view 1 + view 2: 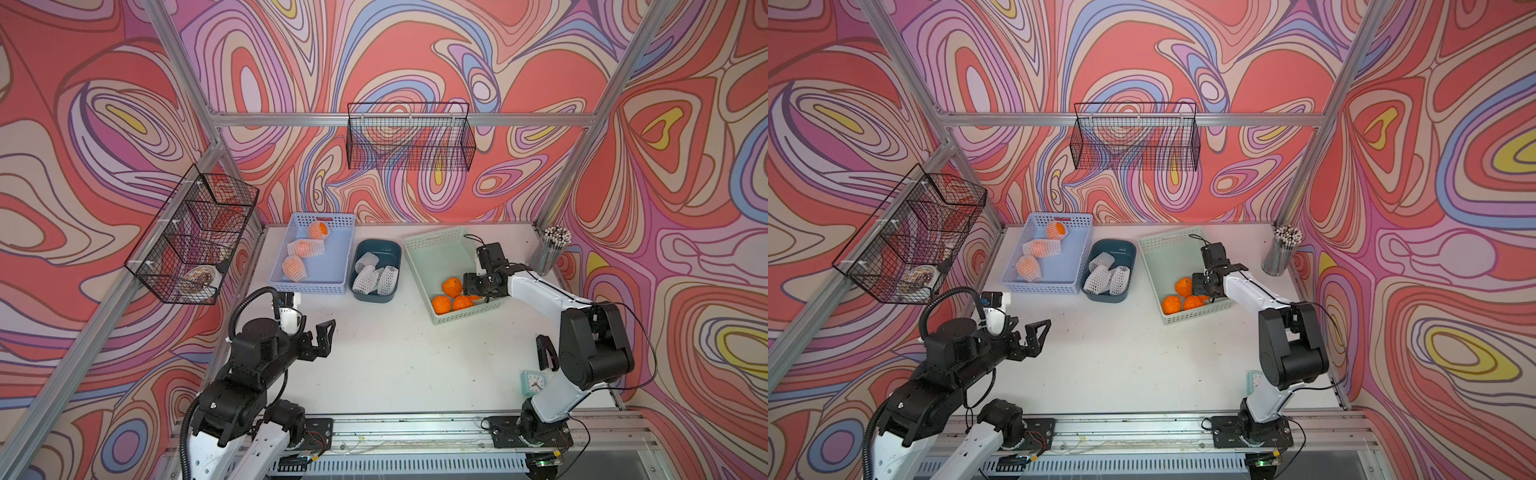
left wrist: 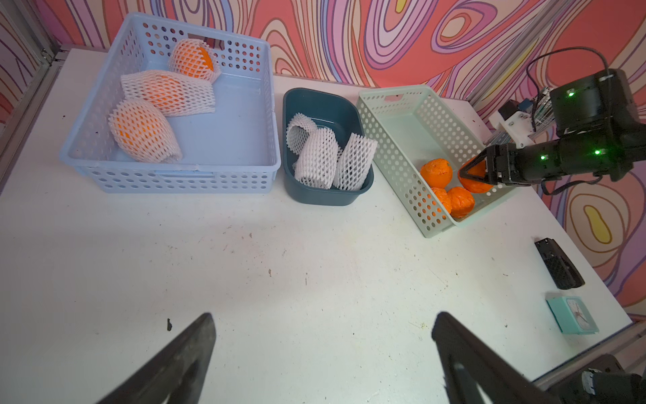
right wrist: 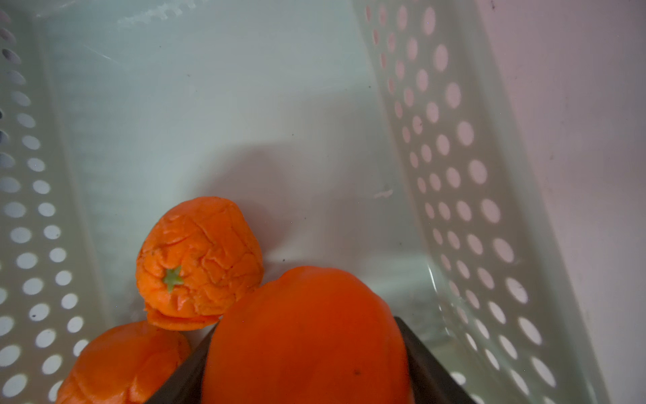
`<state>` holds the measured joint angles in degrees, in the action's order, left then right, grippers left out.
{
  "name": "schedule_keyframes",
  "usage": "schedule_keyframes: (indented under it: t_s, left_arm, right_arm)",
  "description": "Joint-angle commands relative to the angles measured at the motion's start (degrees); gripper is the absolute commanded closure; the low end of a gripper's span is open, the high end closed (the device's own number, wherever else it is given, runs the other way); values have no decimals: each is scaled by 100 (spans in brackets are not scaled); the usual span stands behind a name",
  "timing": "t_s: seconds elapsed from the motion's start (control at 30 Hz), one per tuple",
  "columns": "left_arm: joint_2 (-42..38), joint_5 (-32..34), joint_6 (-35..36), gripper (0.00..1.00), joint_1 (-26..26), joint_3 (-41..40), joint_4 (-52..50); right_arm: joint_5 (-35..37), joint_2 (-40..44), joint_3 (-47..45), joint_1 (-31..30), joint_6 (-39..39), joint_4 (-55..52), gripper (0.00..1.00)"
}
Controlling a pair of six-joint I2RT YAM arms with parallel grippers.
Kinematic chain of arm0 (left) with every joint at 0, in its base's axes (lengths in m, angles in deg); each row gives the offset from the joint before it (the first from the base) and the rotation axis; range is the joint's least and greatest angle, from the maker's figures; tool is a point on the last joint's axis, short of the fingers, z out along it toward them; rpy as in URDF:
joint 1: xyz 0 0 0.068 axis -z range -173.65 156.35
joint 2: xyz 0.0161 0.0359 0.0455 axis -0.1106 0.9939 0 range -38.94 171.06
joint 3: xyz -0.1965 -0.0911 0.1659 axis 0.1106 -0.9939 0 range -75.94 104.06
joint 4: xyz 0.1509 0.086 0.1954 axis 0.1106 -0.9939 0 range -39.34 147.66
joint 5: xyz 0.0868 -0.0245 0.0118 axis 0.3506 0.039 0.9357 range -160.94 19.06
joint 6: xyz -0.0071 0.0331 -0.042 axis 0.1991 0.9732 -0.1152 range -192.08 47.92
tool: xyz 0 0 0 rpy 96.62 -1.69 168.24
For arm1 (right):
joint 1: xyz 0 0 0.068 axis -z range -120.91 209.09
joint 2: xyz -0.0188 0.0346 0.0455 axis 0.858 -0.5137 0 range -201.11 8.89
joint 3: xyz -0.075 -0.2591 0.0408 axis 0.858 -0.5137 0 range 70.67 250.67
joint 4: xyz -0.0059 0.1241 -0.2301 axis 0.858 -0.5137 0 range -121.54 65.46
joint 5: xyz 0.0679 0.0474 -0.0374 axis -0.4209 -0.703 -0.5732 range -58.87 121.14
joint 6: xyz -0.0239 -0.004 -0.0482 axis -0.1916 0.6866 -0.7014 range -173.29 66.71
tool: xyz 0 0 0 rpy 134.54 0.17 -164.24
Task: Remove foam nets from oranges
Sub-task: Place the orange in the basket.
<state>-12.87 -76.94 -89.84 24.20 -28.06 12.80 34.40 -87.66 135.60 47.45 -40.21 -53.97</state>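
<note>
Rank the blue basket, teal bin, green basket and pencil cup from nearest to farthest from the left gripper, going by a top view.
From the left gripper, in a top view:
1. blue basket: just beyond it, left side of the table.
2. teal bin: middle.
3. green basket: right of the middle.
4. pencil cup: far right corner.

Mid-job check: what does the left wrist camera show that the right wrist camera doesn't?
Left wrist only: blue basket with three netted oranges, dark tub of empty foam nets, clock, open left gripper. Right wrist only: the green stem on a bare orange. Both: mint basket, right gripper partly open around an orange.
</note>
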Motion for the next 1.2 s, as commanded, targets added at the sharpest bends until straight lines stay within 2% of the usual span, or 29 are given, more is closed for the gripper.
schedule_keyframes:
  t_s: [0.0,0.47,0.7,1.17]
  left_arm:
    - [30,-18,70,0,-9,-65,-31]
    - [67,-46,74,0,-9,-65,-26]
    - [73,-59,71,0,-5,-60,-26]
    - [386,-125,53,0,-7,-17,5]
  right_arm:
    - [121,-27,-9,19,61,124,30]
    - [148,142,-190,92,157,92,23]
    - [164,353,-185,109,165,8,16]
    - [-128,1218,-387,118,207,-85,7]
